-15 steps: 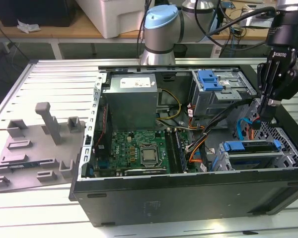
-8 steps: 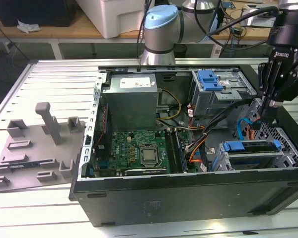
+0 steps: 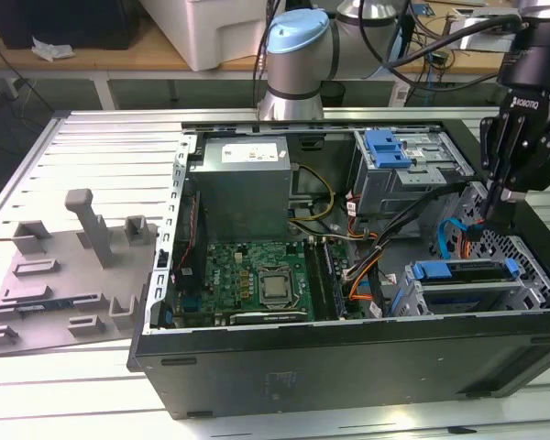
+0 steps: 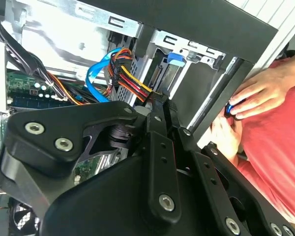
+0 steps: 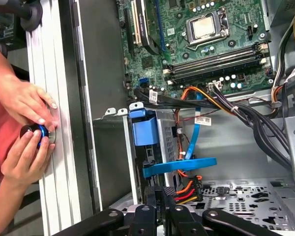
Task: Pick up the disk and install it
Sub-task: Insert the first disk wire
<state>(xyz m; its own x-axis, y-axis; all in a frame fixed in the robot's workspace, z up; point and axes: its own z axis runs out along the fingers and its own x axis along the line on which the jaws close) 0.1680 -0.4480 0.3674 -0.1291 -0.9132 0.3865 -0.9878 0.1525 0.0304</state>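
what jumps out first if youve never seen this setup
An open computer case lies on its side, its green motherboard bare. The black gripper hangs over the case's end at the exterior view's right. In the first wrist view, a person's hands hold a small black-and-blue object beside the case.

One robot arm (image 3: 298, 55) with one gripper (image 3: 497, 206) over one open computer case (image 3: 348, 367). Inside: one motherboard (image 3: 247, 275), one power supply (image 3: 243, 179), two drive cages (image 3: 403, 179) (image 3: 458, 293). Two hands (image 5: 27, 101) (image 5: 27, 160) of one person.

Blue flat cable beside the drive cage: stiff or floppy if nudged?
Likely springy, not limp: the blue flat cable holds a smooth arc unsupported. Probably light, being thin. It runs among coloured wires, so pushing it may snag them.
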